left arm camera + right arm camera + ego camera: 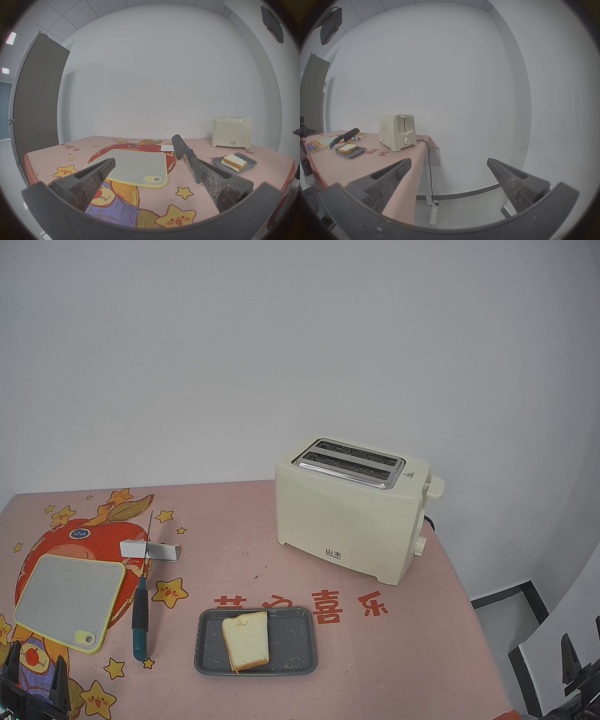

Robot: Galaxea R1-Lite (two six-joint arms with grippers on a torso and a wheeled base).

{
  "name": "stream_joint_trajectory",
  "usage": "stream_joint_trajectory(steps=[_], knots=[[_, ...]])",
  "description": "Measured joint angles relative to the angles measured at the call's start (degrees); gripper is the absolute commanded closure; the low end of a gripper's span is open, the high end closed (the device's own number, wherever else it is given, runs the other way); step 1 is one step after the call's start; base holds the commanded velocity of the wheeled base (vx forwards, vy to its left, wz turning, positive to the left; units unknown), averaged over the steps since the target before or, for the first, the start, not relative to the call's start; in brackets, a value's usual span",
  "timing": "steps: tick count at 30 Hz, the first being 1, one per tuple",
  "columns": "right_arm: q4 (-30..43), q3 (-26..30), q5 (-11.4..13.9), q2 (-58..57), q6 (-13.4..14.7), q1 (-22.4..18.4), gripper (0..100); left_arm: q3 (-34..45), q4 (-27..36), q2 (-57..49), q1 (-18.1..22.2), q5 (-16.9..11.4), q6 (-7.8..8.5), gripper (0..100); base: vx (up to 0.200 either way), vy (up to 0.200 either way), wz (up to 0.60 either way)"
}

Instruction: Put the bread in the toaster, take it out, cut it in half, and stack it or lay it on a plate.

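Left fingers: spread wide, nothing between them; they hang at the near left corner of the table, on the near side of the cutting board.
Right fingers: also spread wide, holding nothing; they are off the table's right side, above the floor, well apart from the toaster.
Bread: one slice, lying flat on the left half of the plate, browner crust toward the near edge, one far corner looks ragged.
Plate: grey, rectangular, shallow rim; sits near the front of the table, nearer than the toaster and apart from it.
Toaster: cream, two slots facing up; stands toward the back right of the table; its lever is at the top of its travel.
Knife: between cutting board and plate, just beside the board's right edge; dark and teal handle toward the near side, blade standing on edge in a small white holder.
Cutting board: grey with a yellow-green rim, flat on the table's left part, over the printed apple.
Cord: dark, runs from the toaster over the table's right edge down to a power strip on the floor.
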Motion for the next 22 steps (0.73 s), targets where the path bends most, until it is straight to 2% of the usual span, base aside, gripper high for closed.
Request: stream_joint_trajectory(steps=[22], knots=[[0.0,0.0,0.0,0.0,0.1,0.0,0,0.0,0.0,0.0,0.0,0.0,0.00,0,0.000,0.000,0.00]])
